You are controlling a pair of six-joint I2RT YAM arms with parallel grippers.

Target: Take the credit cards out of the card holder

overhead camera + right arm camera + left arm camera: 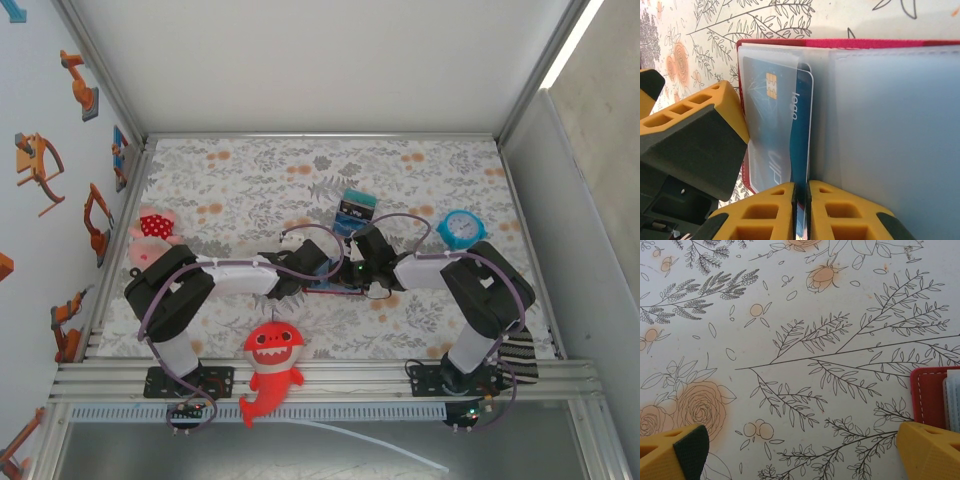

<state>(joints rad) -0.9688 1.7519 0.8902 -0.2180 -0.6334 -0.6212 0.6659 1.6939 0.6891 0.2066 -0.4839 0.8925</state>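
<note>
The dark red card holder (790, 43) lies open, its bluish-grey clear sleeves (890, 140) facing up. One pale blue credit card (767, 120) with a chip sits inside a sleeve. The card's darker blue edge sticks out of the sleeve, and my right gripper (801, 210) is slightly open around that edge. My left gripper (800, 452) is open over the tablecloth, and its right finger (932, 452) sits by the card holder's corner (927, 395). In the top view both grippers meet over the card holder (335, 290) at mid-table.
Overlapping teal, black and blue credit cards lie just behind the grippers. A blue round clock (462, 228) stands at the right, a pink toy (152, 228) at the left, and a red shark toy (272, 365) at the near edge.
</note>
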